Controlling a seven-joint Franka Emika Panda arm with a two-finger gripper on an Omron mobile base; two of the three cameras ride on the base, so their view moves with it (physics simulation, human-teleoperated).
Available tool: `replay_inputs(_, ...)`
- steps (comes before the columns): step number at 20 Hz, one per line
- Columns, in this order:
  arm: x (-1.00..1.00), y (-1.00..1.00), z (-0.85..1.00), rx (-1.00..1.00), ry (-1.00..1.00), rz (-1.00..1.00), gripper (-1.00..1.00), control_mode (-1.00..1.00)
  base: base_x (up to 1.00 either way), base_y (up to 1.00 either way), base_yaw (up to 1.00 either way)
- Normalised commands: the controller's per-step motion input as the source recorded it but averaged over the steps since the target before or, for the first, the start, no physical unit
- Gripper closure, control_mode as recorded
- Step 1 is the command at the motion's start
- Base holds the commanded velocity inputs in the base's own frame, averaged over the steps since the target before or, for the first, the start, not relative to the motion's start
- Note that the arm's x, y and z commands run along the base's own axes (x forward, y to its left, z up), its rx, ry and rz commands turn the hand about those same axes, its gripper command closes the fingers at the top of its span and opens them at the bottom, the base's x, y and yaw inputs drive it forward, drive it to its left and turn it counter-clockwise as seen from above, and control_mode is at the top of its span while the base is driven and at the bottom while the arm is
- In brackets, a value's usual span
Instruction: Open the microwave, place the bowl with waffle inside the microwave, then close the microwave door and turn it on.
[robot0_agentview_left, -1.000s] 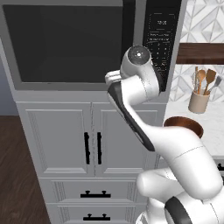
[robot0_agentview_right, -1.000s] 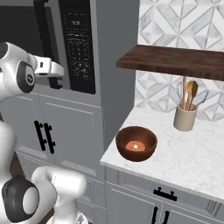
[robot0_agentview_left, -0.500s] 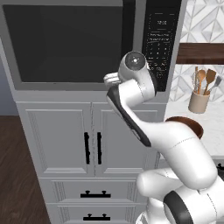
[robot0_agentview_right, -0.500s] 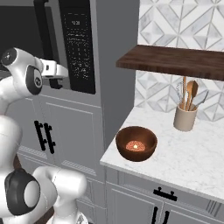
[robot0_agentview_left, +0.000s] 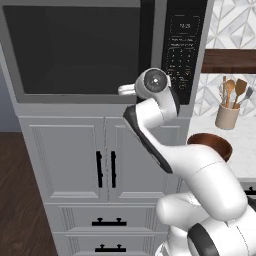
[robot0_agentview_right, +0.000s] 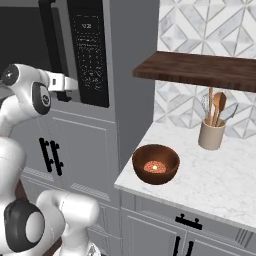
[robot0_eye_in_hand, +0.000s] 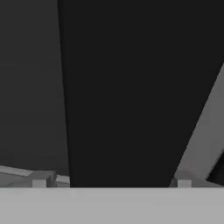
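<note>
The grey microwave (robot0_agentview_left: 200, 15) is closed. Its door (robot0_agentview_left: 75, 50) has a dark window, a vertical black bar handle (robot0_agentview_left: 146, 35) and a black keypad panel (robot0_agentview_left: 184, 50) to the right. My gripper (robot0_agentview_right: 61, 91) is at the lower end of the handle (robot0_agentview_right: 50, 40). In the hand view, my gripper (robot0_eye_in_hand: 111, 180) is open, with the handle (robot0_eye_in_hand: 122, 87) between the two fingertips (robot0_eye_in_hand: 41, 179). I cannot tell whether they touch it. The reddish-brown bowl (robot0_agentview_right: 156, 164), holding the waffle (robot0_agentview_right: 153, 166), stands on the white counter to the right, and its rim (robot0_agentview_left: 210, 142) shows behind my arm.
A beige crock of utensils (robot0_agentview_right: 210, 134) stands at the back of the marble counter (robot0_agentview_right: 220, 185) under a dark wood shelf (robot0_agentview_right: 200, 70). Grey cabinet doors (robot0_agentview_left: 65, 160) with black handles and drawers (robot0_agentview_left: 107, 222) sit below the microwave. The wood floor (robot0_agentview_left: 15, 200) lies to the left.
My hand has edged slightly lower and closer to the door handle. The jaws have stayed open. The bowl and the door have not moved.
</note>
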Motion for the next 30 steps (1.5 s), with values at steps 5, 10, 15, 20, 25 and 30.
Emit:
replay_inputs(5, 1.0, 0.55, -0.76, 0.0, -0.11, 0.09, 1.0, -1.0, 0.0, 0.0, 0.0)
replay_inputs(10, 0.52, 0.59, -0.45, 0.06, -0.03, 0.16, 1.0, -1.0, 0.0, 0.0, 0.0)
replay_inputs(15, -0.59, 0.9, 0.12, -0.05, 0.23, 0.25, 1.0, -1.0, 0.0, 0.0, 0.0)
replay_inputs(20, -1.0, 1.0, 0.02, -0.11, 0.17, 0.2, 1.0, -1.0, 0.0, 0.0, 0.0)
replay_inputs(25, -1.0, 1.0, 0.0, -0.11, 0.04, 0.14, 1.0, -1.0, 0.0, 0.0, 0.0)
replay_inputs(30, -1.0, 1.0, -0.04, -0.15, 0.0, 0.06, 1.0, -1.0, 0.0, 0.0, 0.0)
